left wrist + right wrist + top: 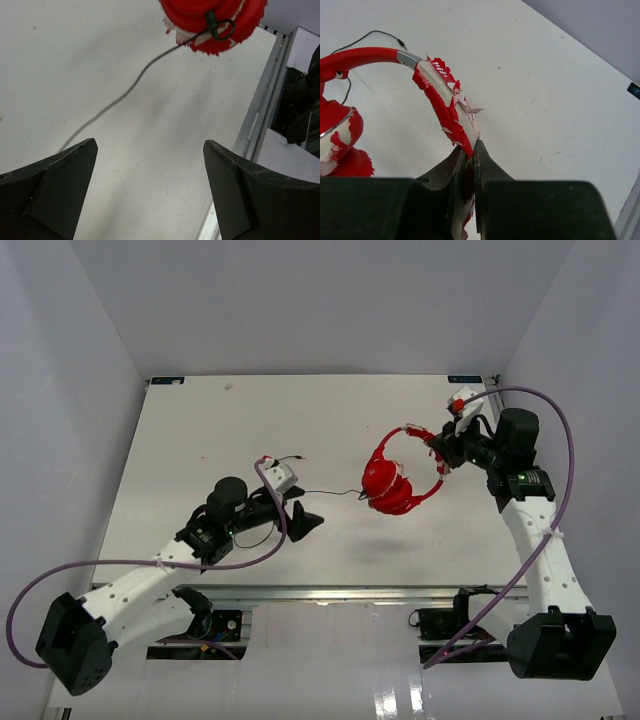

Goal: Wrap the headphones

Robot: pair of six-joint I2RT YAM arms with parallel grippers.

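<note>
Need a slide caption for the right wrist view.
Right pincer shut on the peeling band of the red headphones, white table behind.

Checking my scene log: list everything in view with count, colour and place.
headphones: one, red with worn white patches, right of table centre
cord: one, thin and dark, trailing left from the headphones across the table
table: one, white, under everything
cables: two, purple, one at left, one at right
left pincer: one, black, open, near the cord
right pincer: one, black, shut on the headphones' band
</note>
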